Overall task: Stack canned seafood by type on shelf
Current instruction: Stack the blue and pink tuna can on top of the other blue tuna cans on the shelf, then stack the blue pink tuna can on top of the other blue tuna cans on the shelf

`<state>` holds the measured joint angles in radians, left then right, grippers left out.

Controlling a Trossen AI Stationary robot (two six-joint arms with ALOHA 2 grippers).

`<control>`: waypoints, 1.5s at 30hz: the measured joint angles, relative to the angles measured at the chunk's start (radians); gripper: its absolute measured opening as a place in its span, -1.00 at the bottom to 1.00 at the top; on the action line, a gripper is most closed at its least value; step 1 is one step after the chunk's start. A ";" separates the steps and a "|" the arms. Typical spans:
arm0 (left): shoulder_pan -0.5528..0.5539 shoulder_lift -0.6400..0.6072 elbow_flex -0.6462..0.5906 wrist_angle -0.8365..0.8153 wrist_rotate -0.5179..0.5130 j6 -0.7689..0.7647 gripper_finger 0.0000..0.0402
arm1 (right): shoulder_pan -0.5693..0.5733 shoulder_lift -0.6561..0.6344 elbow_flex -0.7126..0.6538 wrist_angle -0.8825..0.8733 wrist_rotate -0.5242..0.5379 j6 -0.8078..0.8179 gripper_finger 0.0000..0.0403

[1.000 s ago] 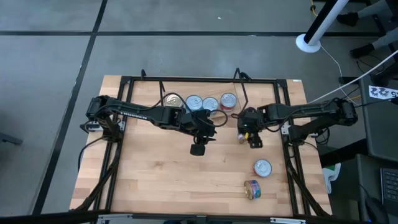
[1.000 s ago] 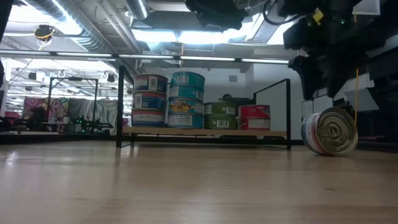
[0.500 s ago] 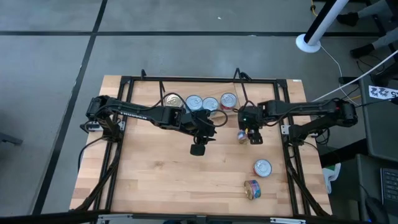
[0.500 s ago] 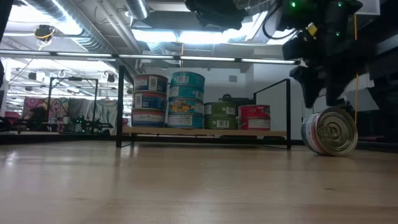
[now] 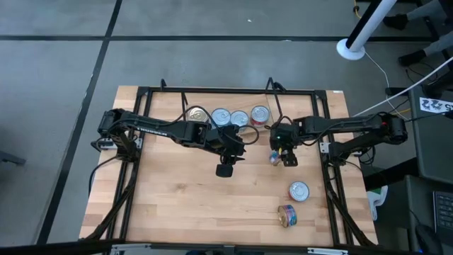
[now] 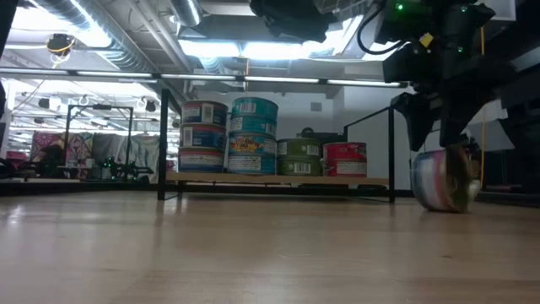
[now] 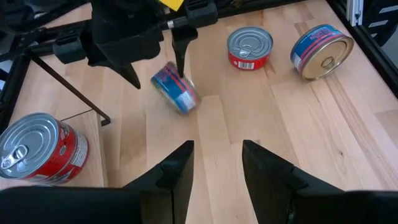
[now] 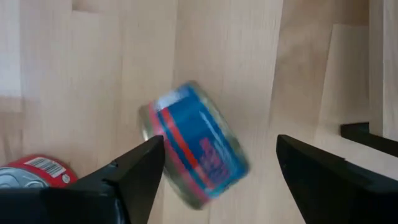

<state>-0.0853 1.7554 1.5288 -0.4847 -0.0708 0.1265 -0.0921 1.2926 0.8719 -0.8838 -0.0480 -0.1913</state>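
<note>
Blue tin (image 8: 194, 144) motion-blurred; red tin (image 8: 34, 172) cut off by edge.

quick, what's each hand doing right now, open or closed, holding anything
Left hand: open, holding nothing, waiting in front of the shelf.
Right hand: open, above the blue can lying on its side, not gripping it yet.

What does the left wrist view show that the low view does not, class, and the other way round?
Only the left wrist view shows two loose tins lying past the right gripper: a red one standing upright and a blue one on its side.

Only the low view shows the shelf front-on, with two stacks of tins higher than the green and red stacks beside them.

Both show the tilted blue tin below the right gripper's open fingers on the wooden table.
</note>
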 joint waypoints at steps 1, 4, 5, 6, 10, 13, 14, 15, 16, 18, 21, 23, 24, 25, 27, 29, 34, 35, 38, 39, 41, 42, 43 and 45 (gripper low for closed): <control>0.000 0.000 0.000 0.000 0.000 0.000 -0.35 | 0.000 0.001 0.006 -0.002 0.002 -0.001 0.53; 0.000 0.000 0.000 0.000 0.000 0.000 -0.35 | 0.000 0.004 0.029 -0.019 0.022 -0.004 0.53; 0.000 0.000 0.000 0.000 0.000 0.000 -0.35 | 0.000 0.003 0.039 -0.016 0.024 -0.004 0.53; 0.000 0.000 0.000 0.000 0.000 0.000 -0.35 | -0.001 0.003 0.046 -0.014 0.023 -0.003 0.53; 0.000 0.000 0.000 -0.001 0.000 0.000 -0.35 | 0.000 0.003 0.047 -0.020 0.019 -0.003 0.53; 0.000 0.000 0.000 -0.001 0.000 0.000 -0.35 | 0.000 0.003 0.048 -0.045 0.017 0.011 0.53; 0.000 0.000 0.000 -0.001 0.000 0.000 -0.35 | 0.000 0.003 0.048 -0.055 0.016 0.037 0.53; 0.000 0.000 0.000 -0.001 0.000 0.000 -0.35 | 0.000 0.003 0.048 -0.063 0.014 0.069 0.53; 0.000 0.000 0.000 -0.001 0.000 0.000 -0.35 | 0.000 0.003 0.048 -0.069 0.012 0.113 0.53; 0.000 0.000 0.000 -0.001 0.000 0.000 -0.35 | 0.000 0.003 0.048 -0.075 0.012 0.185 0.53; 0.000 0.000 0.000 -0.001 0.000 0.000 -0.35 | 0.000 0.003 0.049 -0.078 0.041 0.249 0.53; 0.000 0.000 0.000 -0.001 0.000 -0.001 -0.35 | 0.000 0.003 0.049 -0.082 0.063 0.295 0.53; 0.000 0.000 0.000 -0.001 0.000 -0.007 -0.35 | 0.000 0.003 0.049 -0.082 0.071 0.324 0.53; 0.000 0.000 0.000 -0.001 0.000 -0.013 -0.35 | 0.000 0.002 0.049 -0.082 0.083 0.360 0.53; 0.000 0.000 0.000 -0.001 0.000 -0.019 -0.35 | 0.000 0.002 0.050 -0.082 0.113 0.460 0.53; 0.000 0.000 0.000 -0.001 0.000 -0.019 -0.35 | 0.000 0.002 0.050 -0.080 0.136 0.576 0.53; 0.000 0.000 0.000 -0.001 0.000 -0.019 -0.35 | 0.000 0.002 0.050 -0.056 0.168 0.733 0.53; 0.000 0.000 0.000 -0.001 0.000 -0.019 -0.35 | 0.000 0.002 0.050 -0.056 0.169 0.735 0.53; 0.000 0.000 0.000 -0.001 0.000 -0.019 -0.35 | 0.000 0.010 0.050 -0.051 0.168 0.738 0.53; 0.000 0.000 0.000 -0.001 0.000 -0.019 -0.35 | 0.000 0.015 0.050 -0.050 0.166 0.742 0.53; 0.000 0.000 0.000 -0.002 0.000 -0.019 -0.35 | 0.000 0.033 0.050 -0.051 0.161 0.754 0.53; 0.000 0.000 0.000 -0.003 0.000 -0.021 -0.35 | 0.000 0.042 0.050 -0.052 0.159 0.762 0.53; 0.000 0.000 0.000 -0.003 0.000 -0.024 -0.35 | 0.000 0.054 0.050 -0.056 0.152 0.766 0.53; 0.000 0.000 0.000 -0.005 0.000 -0.024 -0.35 | 0.000 0.075 0.050 -0.050 0.135 0.767 0.53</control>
<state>-0.0853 1.7554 1.5288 -0.4892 -0.0704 0.1025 -0.0917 1.3680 0.9222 -0.9342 0.0875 0.5758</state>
